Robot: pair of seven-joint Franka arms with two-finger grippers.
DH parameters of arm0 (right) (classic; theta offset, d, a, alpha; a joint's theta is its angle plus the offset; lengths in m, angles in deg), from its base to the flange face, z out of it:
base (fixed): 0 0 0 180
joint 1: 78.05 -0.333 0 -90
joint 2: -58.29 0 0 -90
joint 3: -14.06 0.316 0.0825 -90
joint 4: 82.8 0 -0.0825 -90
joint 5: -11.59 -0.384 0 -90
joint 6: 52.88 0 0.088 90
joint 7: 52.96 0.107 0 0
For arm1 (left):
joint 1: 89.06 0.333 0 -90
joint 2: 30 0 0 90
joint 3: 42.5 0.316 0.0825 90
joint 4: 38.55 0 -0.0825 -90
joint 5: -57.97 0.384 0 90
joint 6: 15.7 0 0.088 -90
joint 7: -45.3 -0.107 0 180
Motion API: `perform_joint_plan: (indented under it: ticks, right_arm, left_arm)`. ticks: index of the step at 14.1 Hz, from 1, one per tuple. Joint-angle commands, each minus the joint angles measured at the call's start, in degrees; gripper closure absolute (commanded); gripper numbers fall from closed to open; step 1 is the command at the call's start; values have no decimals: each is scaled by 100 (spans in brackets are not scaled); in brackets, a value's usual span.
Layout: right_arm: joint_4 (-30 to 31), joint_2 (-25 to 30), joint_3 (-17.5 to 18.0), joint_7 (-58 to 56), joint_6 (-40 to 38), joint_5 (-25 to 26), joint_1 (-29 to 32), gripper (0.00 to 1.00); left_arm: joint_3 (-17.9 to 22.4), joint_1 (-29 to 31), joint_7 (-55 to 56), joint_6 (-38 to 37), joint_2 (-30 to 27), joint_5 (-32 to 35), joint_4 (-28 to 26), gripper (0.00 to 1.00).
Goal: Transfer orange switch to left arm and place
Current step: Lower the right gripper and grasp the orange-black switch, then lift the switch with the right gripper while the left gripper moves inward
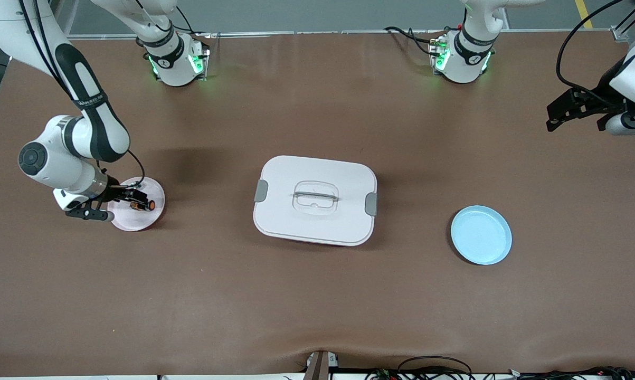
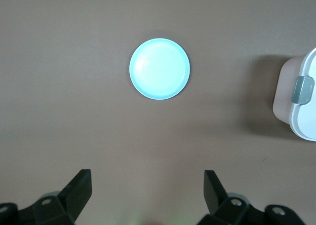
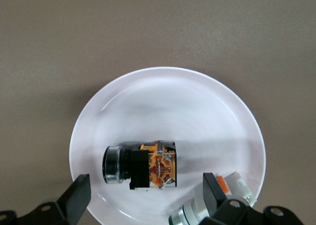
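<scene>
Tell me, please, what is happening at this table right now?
The right gripper hangs open just over the pink plate at the right arm's end, above the orange switch, which lies on that plate beside a second small part. Nothing is gripped yet. The left gripper waits open in the air at its end. The box sits mid-table, the blue plate beside it.

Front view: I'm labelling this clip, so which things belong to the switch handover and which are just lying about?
Job:
orange switch on the pink plate
right gripper, fingers open over that plate
left gripper, fingers open, waiting
white box to avoid
blue plate, likely destination

Lying about:
silver-green switch on the pink plate
</scene>
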Motion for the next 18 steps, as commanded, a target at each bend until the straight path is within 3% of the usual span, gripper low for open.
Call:
perform_joint_plan:
  ticks: [1,13,14,16,18]
  right_arm:
    - [0,-178,23,-111,231,-117,-24,0]
    - [-9,-433,50,-111,477,-117,-33,0]
    - [-9,-433,50,-111,477,-117,-33,4]
    - [-9,-486,50,-103,477,-117,-33,36]
    - [-18,-495,50,-94,469,-117,-68,81]
  left_arm:
    - [11,16,-121,-153,69,-99,148,0]
    - [11,24,-121,-162,60,-99,148,0]
    - [11,24,-121,-162,60,-99,148,0]
    - [2,16,-121,-162,60,-99,148,0]
    - [11,16,-121,-162,60,-99,148,0]
